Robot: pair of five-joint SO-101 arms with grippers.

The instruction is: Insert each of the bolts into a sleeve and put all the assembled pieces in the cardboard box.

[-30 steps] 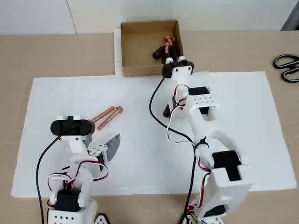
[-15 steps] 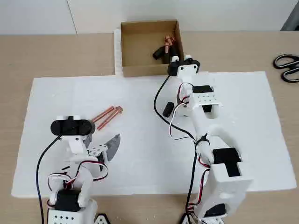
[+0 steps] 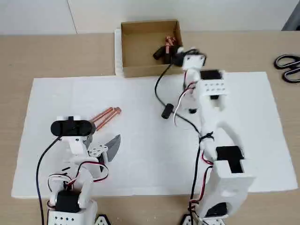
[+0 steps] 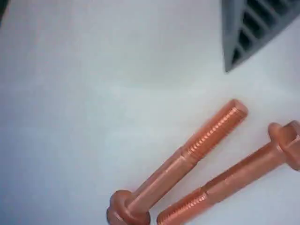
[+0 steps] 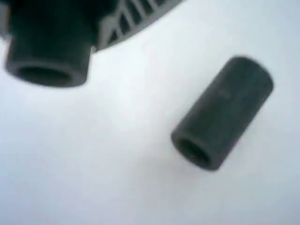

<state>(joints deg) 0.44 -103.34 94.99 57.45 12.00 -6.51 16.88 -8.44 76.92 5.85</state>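
Two copper bolts [image 3: 106,117] lie side by side on the white sheet, just beyond my left gripper [image 3: 111,144]. That gripper stands open and empty, and its grey finger [image 4: 253,33] sits close to the bolts [image 4: 187,159]. My right arm [image 3: 211,89] stretches toward the cardboard box [image 3: 136,44], which holds assembled pieces [image 3: 166,49]. The right gripper [image 5: 89,42] is shut on a black sleeve [image 5: 47,47], held above the sheet. A second black sleeve [image 3: 167,111] lies loose on the sheet [image 5: 222,131] beside it.
Scissors [image 3: 288,65] rest on the wooden table at the far right. The white sheet [image 3: 140,168] covers the middle of the table, with free room between the two arms. Black cables [image 3: 161,89] hang from the right arm near the loose sleeve.
The right arm has swung to the right, away from the box's front wall. The left arm and the bolts have not moved.
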